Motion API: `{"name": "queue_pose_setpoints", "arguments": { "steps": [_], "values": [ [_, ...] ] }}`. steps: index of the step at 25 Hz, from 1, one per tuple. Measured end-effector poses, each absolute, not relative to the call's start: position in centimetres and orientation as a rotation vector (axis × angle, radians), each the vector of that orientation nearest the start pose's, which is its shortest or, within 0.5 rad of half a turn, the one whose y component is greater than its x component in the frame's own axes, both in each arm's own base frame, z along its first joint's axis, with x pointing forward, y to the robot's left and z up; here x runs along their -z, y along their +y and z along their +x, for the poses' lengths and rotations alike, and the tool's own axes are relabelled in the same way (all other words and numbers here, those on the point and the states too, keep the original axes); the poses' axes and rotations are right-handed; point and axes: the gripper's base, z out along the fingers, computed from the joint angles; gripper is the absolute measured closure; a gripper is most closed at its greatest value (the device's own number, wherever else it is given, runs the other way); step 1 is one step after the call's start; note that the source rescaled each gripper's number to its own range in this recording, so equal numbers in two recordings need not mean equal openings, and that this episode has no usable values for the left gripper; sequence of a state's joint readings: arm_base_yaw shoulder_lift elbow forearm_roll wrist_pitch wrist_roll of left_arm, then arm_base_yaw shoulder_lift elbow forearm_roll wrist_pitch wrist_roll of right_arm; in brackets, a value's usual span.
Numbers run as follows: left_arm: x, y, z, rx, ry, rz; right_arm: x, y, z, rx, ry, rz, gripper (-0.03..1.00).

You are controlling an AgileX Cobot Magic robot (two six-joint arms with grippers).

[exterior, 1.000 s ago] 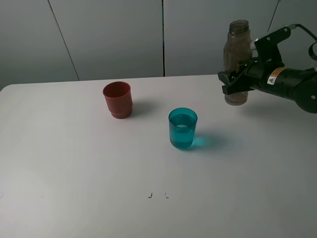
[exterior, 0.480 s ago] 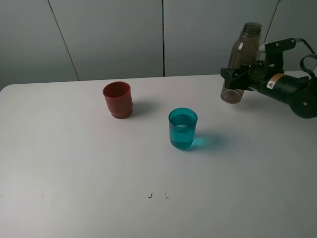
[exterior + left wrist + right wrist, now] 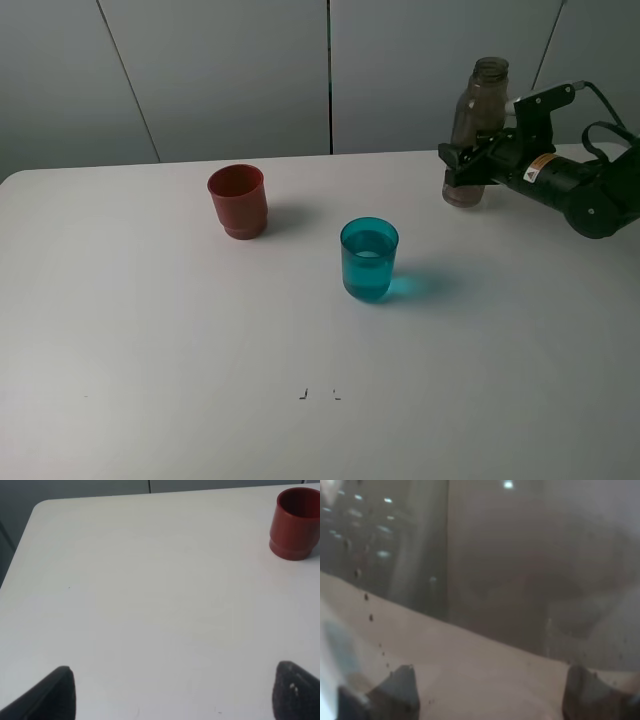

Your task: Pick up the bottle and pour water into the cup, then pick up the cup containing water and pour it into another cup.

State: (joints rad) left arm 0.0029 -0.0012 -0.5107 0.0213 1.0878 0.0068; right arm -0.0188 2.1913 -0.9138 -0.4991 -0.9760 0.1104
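Observation:
The smoky grey-brown bottle (image 3: 478, 120) stands upright at the back right of the table. My right gripper (image 3: 463, 170) is shut on its lower part. The bottle wall (image 3: 520, 570) fills the right wrist view, between my right gripper's (image 3: 492, 692) two fingertips. The teal cup (image 3: 369, 260) stands mid-table with water in it, well to the left of the bottle and nearer the front. The red cup (image 3: 238, 201) stands upright to the teal cup's back left; it also shows in the left wrist view (image 3: 296, 523). My left gripper (image 3: 175, 695) is open and empty over bare table, out of the exterior high view.
The white table (image 3: 150, 350) has its back edge just behind the bottle, against a grey panelled wall (image 3: 220, 70). Two small dark marks (image 3: 318, 394) lie near the front. The table's rounded corner (image 3: 42, 505) shows in the left wrist view.
My right gripper carried the bottle back and down: it tilted half a second ago and now stands upright, lower and nearer the back edge. The cups have not moved.

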Motion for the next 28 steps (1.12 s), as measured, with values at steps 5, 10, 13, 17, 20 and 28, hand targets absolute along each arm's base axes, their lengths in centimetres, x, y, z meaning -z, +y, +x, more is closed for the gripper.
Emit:
{"name": "queue_pose_setpoints", "arguments": {
  "steps": [5,10,13,17,20,28],
  "values": [
    [-27.8,0.2,-0.7,-0.032,2.059,0.003,-8.2,2.6,39.1,-0.173,1.772,-0.446,0.97],
    [-27.8,0.2,-0.7,-0.032,2.059,0.003,-8.2,2.5,39.1,-0.164,1.778,-0.446,0.97],
    [-27.8,0.2,-0.7,-0.032,2.059,0.003,-8.1,2.3,39.2,-0.152,1.795,-0.421,0.97],
    [-27.8,0.2,-0.7,-0.032,2.059,0.003,-8.1,1.7,39.2,-0.140,1.801,-0.400,0.97],
    [-27.8,0.2,-0.7,-0.032,2.059,0.003,-8.0,1.5,39.2,-0.134,1.808,-0.383,0.97],
    [-27.8,0.2,-0.7,-0.027,2.059,-0.004,-8.2,1.3,39.5,-0.153,1.807,-0.324,0.97]
  ]
}}
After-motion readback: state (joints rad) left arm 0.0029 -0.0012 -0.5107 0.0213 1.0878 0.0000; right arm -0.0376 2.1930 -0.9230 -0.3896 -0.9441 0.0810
